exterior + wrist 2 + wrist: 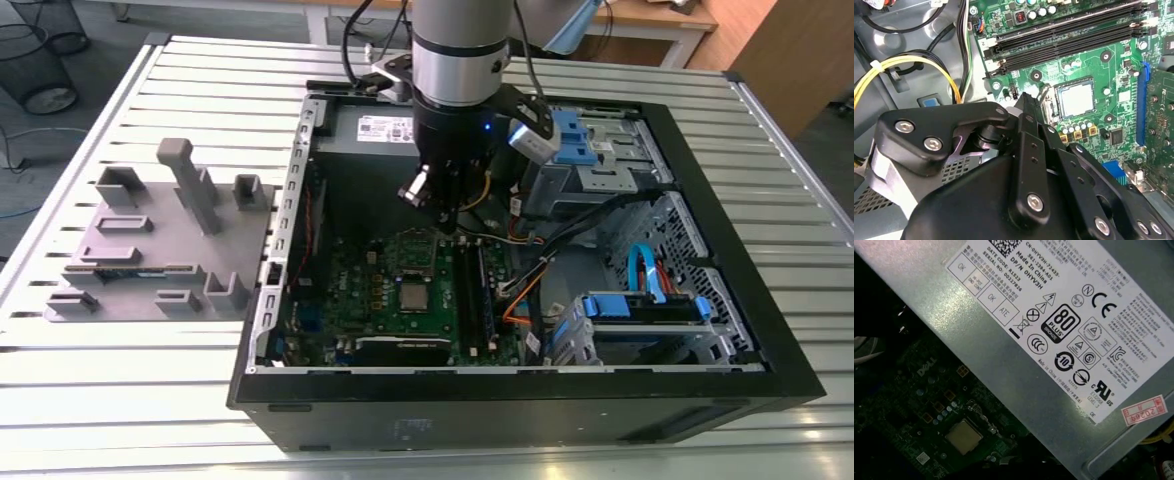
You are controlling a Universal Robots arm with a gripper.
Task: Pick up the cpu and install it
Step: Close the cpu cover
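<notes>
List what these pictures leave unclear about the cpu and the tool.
- Whether the cpu is latched: the socket's bracket is too small to read in the first wrist view, and the second shows it larger but doesn't settle whether it is locked.
- The tool: its tips are dark against the case interior in the exterior view; the tool's own body covers them in the second wrist view.

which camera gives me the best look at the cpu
The second wrist view: the cpu sits in its socket, well lit and unblocked. The first wrist view shows it dimmer, and the exterior view shows it small on the motherboard.
</notes>
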